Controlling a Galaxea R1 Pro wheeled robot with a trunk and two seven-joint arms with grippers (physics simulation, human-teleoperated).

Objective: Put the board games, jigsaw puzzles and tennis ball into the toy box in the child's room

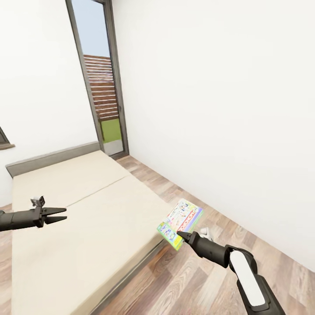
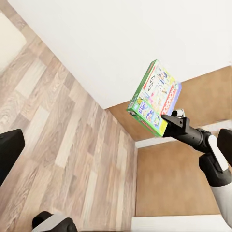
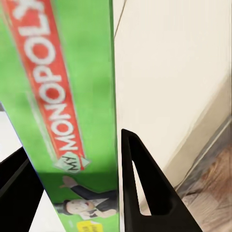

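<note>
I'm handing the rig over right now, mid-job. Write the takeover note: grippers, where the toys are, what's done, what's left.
Right gripper: shut on the My Monopoly board game, pinched by its green edge, held in the air past the bed's corner, above the wood floor.
Left gripper: open, empty, held over the bed.
Bed: no game box lies on the mattress in the head view.
Toy box, table and the other toys are out of view from here.
Done: this game is picked up.
Left: turn toward the table, carry the game to the toy box and drop it in; then check which toys remain.
</note>
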